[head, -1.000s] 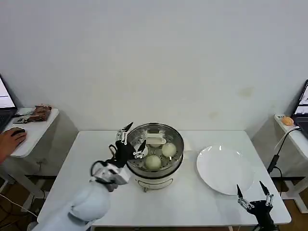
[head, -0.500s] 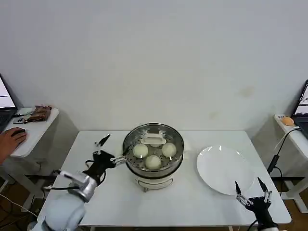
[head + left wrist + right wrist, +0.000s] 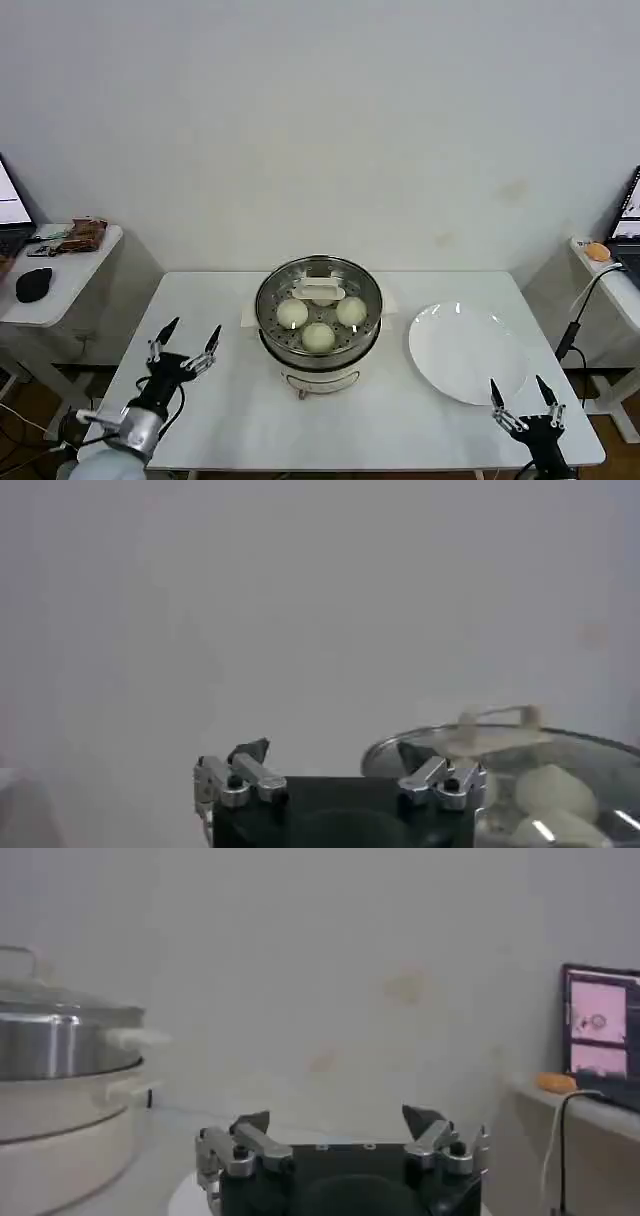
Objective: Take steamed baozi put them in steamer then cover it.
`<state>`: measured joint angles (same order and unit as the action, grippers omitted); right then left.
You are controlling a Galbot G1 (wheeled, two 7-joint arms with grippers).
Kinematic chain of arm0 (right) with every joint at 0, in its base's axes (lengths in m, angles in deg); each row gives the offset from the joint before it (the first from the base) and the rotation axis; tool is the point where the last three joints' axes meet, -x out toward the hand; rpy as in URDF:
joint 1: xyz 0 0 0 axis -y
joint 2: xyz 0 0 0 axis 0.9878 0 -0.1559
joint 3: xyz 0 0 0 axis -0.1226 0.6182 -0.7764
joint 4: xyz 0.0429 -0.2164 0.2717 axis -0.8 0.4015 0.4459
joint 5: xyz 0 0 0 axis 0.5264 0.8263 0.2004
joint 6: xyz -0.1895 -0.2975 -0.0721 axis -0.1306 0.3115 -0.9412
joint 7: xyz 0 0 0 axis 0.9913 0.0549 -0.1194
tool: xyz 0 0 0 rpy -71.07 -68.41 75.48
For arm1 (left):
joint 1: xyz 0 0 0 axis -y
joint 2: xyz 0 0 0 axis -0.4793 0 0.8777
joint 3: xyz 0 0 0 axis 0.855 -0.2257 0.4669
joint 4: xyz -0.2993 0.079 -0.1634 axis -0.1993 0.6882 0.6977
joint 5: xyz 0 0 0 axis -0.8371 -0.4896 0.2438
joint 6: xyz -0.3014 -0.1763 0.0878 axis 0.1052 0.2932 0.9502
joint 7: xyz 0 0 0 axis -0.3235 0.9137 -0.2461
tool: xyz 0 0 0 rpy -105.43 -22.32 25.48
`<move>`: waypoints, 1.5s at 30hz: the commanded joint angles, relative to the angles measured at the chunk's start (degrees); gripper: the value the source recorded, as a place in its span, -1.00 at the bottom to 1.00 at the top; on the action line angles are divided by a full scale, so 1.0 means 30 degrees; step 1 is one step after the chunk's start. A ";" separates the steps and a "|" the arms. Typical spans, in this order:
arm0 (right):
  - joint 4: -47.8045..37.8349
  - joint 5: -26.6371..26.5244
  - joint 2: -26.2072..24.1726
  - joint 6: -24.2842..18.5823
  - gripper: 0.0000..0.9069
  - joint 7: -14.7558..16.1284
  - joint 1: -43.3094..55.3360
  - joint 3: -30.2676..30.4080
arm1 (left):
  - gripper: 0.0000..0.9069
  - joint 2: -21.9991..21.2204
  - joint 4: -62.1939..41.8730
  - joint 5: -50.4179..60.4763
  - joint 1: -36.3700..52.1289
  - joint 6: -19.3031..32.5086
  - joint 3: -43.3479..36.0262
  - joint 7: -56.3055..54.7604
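Note:
The steel steamer stands mid-table on its white pot base. Three cream-white baozi show through the clear glass cover, which sits on the steamer with its white handle up. My left gripper hovers open and empty near the table's left front, apart from the steamer. In the left wrist view the gripper faces the wall, with the cover and baozi off to the right. My right gripper is open at the front right corner, seen as in its own wrist view beside the steamer.
A flat white plate lies right of the steamer. Small side desks flank the table: the left one holds a mouse, the right one an orange object. A cable hangs at the right.
My left gripper has drawn back from the steamer's left rim toward the table's left front. The hand on the mouse has gone. The right gripper has stayed put.

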<state>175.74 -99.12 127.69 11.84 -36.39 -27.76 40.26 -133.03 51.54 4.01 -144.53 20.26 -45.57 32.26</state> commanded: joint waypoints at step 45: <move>-0.1169 -0.1239 -0.0448 0.0002 1.00 -0.0078 -0.0650 0.0548 | 1.00 0.0045 -0.2354 0.0920 -0.2409 0.4476 -0.1008 0.0226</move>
<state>172.46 -104.06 126.16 11.67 -36.29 -29.71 41.86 -132.85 44.74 6.73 -151.79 33.48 -48.35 32.97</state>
